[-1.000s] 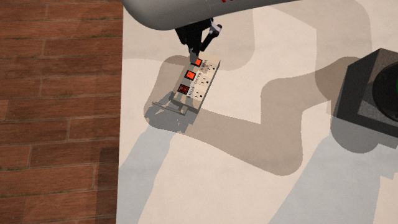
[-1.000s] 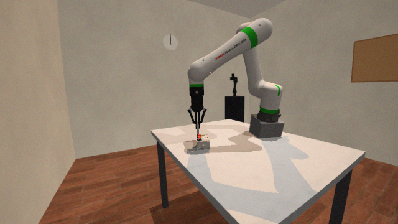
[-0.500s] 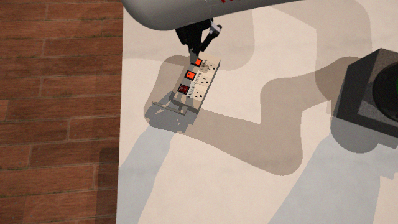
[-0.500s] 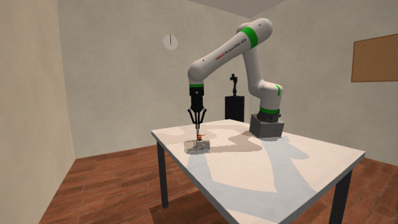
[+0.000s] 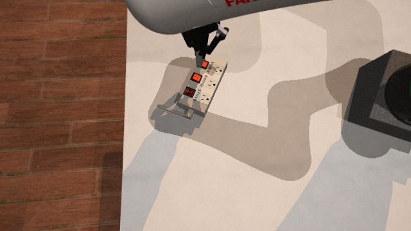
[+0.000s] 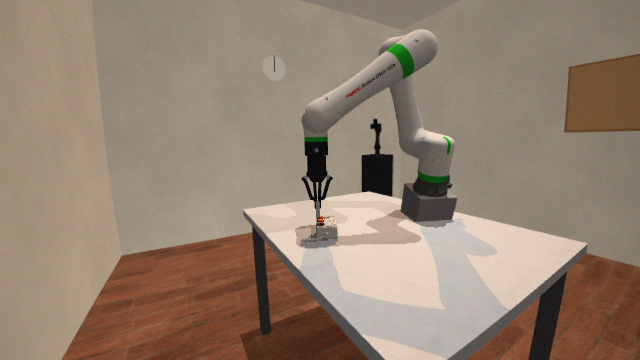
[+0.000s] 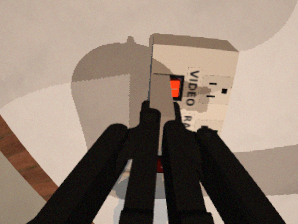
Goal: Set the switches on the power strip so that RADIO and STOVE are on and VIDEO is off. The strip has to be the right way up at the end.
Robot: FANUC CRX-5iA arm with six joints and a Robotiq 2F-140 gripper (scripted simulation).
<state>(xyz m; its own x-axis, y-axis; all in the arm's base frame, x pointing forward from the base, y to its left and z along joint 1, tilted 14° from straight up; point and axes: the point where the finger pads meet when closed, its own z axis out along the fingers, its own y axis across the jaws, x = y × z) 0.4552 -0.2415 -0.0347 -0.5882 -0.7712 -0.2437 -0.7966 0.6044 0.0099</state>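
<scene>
The beige power strip point(image 5: 201, 86) lies face up on the white table near its left edge. It has three rocker switches in a row. The VIDEO switch point(image 5: 205, 64) at the far end glows bright orange. The RADIO switch point(image 5: 196, 77) in the middle also glows orange. The STOVE switch point(image 5: 189, 92) is dark red and unlit. My gripper point(image 5: 200, 59) is shut on a thin grey bar, pointing straight down, with the bar's end at the edge of the VIDEO switch. In the wrist view the shut fingers point(image 7: 161, 112) stand just beside the lit VIDEO switch point(image 7: 174, 87). The strip also shows in the exterior view point(image 6: 322, 229).
A short grey cable stub point(image 5: 171, 110) sticks out from the strip's near end. The arm's dark base point(image 5: 380, 96) stands at the right of the table. The table's left edge point(image 5: 124, 128) runs close to the strip, with wooden floor beyond.
</scene>
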